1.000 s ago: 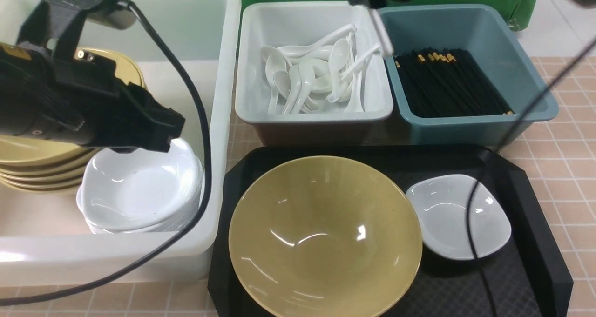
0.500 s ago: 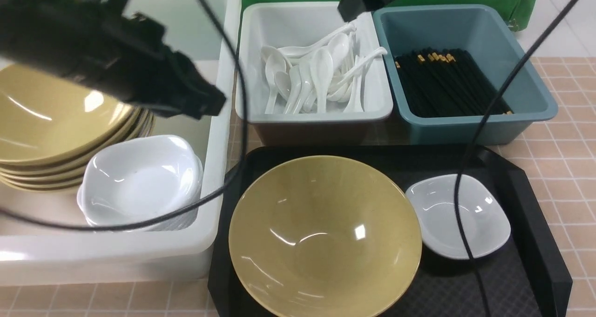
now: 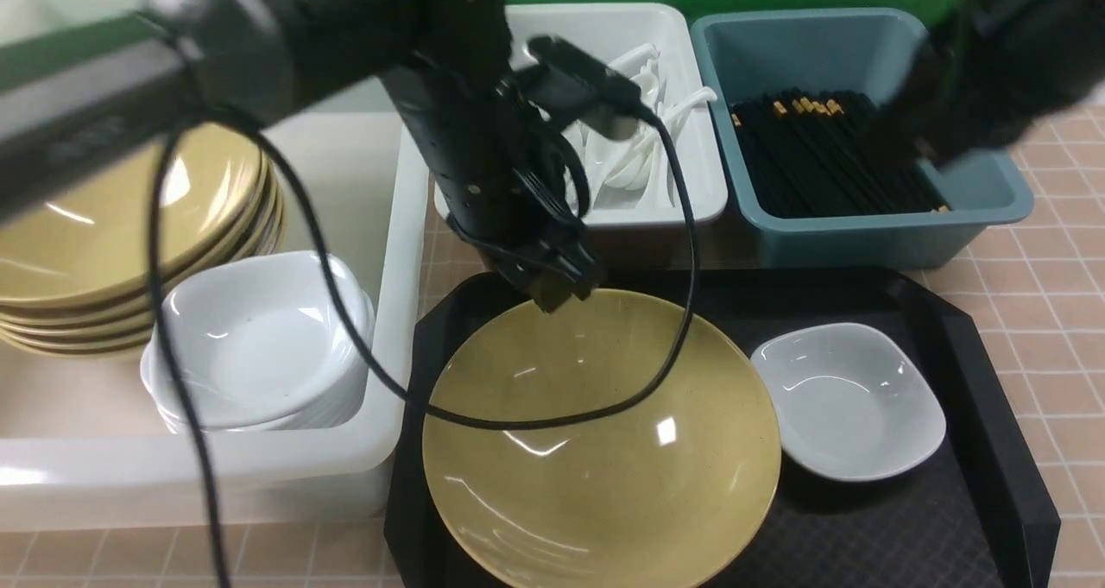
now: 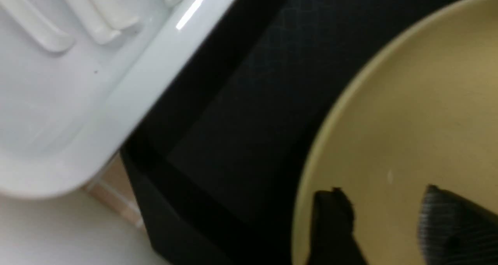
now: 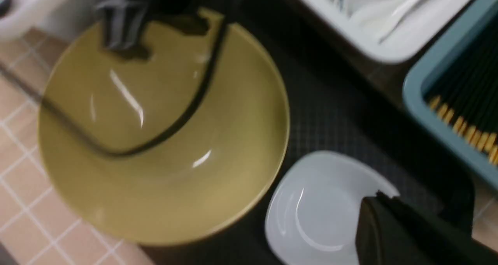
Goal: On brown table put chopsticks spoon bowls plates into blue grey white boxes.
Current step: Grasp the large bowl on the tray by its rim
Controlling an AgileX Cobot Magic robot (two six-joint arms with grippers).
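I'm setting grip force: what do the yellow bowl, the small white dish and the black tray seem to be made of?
Yellow bowl: hard gloss with sharp light reflections; glazed ceramic or melamine, cannot tell which. White dish: same bright gloss, likewise ceramic or melamine. Black tray: matte, with a diamond-textured floor; probably moulded plastic.

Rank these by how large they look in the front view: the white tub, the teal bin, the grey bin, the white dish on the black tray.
1. white tub
2. teal bin and grey bin: they look alike, and the grey one is partly hidden, so unranked
3. white dish
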